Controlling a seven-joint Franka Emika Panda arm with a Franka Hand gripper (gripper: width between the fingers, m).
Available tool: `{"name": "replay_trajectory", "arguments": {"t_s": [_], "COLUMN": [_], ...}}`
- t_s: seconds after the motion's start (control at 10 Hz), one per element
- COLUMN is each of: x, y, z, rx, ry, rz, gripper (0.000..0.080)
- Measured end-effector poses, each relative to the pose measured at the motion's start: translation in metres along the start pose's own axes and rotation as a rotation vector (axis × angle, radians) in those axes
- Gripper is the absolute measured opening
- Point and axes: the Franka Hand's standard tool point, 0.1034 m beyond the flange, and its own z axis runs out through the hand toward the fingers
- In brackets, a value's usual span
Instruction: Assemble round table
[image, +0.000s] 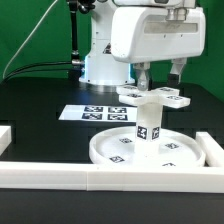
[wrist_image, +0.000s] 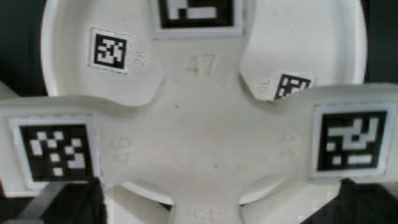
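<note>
The round disc (image: 108, 150) lies flat on the black table. The short thick leg (image: 147, 128) stands upright on its middle, with a tag on its side. The flat foot (image: 155, 97) lies level on top of the leg, with tags at its ends. My gripper (image: 160, 82) hangs straight over the foot, its two dark fingers spread wide and their tips just above it. In the wrist view the foot (wrist_image: 205, 130) fills the picture from above, with the disc (wrist_image: 71, 85) behind it. The fingers show there at the bottom left and right.
The marker board (image: 95, 113) lies behind the disc toward the exterior view's left. A long white rail (image: 100, 178) runs along the front, with a rail piece (image: 212, 150) at the exterior view's right. The arm's white base (image: 105, 65) stands at the back.
</note>
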Motion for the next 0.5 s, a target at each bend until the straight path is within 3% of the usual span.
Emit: {"name": "replay_trajectory", "arguments": {"t_s": [0.5], "x": [-0.0044], "y": [0.004], "z": [0.0006], "rx": [-0.014], "ry": [-0.02], "rz": [-0.377], "gripper": [0.0649]}}
